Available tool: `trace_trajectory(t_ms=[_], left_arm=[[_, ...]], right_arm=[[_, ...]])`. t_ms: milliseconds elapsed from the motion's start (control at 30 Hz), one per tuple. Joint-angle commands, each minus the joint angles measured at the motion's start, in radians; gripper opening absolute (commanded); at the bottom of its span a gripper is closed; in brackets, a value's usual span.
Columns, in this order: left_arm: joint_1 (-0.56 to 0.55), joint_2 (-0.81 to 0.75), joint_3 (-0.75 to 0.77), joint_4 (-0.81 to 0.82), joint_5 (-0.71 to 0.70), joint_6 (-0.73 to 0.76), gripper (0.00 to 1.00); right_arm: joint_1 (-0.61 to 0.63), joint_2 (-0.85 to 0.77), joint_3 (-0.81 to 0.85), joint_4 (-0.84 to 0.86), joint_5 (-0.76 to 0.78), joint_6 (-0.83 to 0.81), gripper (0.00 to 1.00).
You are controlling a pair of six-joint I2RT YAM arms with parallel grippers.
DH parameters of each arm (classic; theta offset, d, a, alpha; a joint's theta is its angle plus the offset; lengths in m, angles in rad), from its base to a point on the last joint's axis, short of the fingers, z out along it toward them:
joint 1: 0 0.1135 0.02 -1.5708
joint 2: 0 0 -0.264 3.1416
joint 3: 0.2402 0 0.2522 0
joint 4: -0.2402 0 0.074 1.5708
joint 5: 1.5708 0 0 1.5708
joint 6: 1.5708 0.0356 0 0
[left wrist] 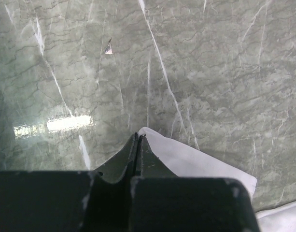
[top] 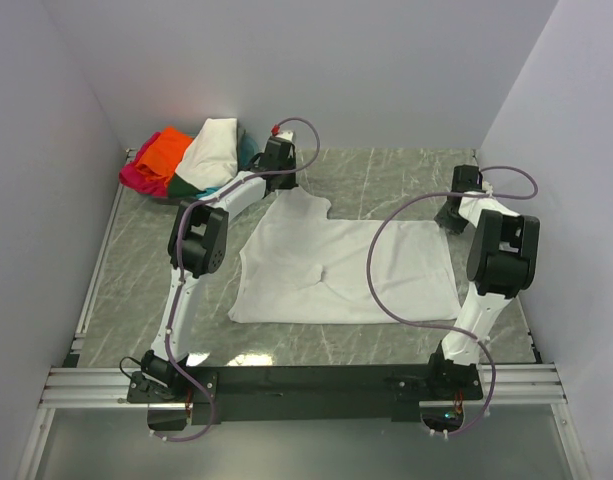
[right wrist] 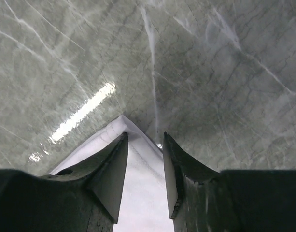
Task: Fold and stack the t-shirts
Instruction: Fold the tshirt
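A plain white t-shirt (top: 336,270) lies spread flat on the grey marble table (top: 136,290). My left gripper (top: 279,168) is at its far left corner. In the left wrist view its jaws (left wrist: 138,135) are pressed together, with a tip of the white cloth (left wrist: 201,164) pinched at their ends. My right gripper (top: 454,212) is at the far right corner. There the fingers (right wrist: 145,136) stand apart, straddling the shirt's corner (right wrist: 143,193), which lies on the table between them. A pile of t-shirts sits at the back left: orange (top: 166,150), cream-white (top: 211,148), magenta (top: 136,178), teal (top: 248,150).
White walls close in the table on the left, back and right. A metal rail (top: 96,270) runs along the left edge, and the arm bases stand on a black bar (top: 316,380) at the near edge. Purple cables (top: 386,260) loop over the shirt.
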Motion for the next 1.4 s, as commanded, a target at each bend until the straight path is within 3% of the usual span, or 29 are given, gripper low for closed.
trace_trajectory(t_ms=[0,300,1000,1133,1167,1367], left_arm=[[0.000,-0.074,-0.008,0.030,0.016,0.022,0.00],[0.000,-0.082,-0.018,0.031,0.033,0.023,0.00],[-0.002,-0.073,-0.006,0.022,0.049,0.022,0.00],[0.000,-0.074,-0.009,0.022,0.053,0.023,0.00],[-0.002,-0.076,-0.011,0.023,0.056,0.020,0.00],[0.000,-0.099,-0.028,0.030,0.058,0.019,0.00]], right_arm=[[-0.004,0.012,0.065,0.001,0.006,-0.004,0.42],[-0.006,-0.003,0.060,0.040,-0.066,-0.003,0.41],[-0.001,0.128,0.227,-0.117,-0.110,-0.049,0.40],[-0.001,0.129,0.229,-0.118,-0.127,-0.061,0.20],[-0.001,0.128,0.224,-0.117,-0.145,-0.063,0.02],[-0.001,0.077,0.184,-0.078,-0.190,-0.063,0.00]])
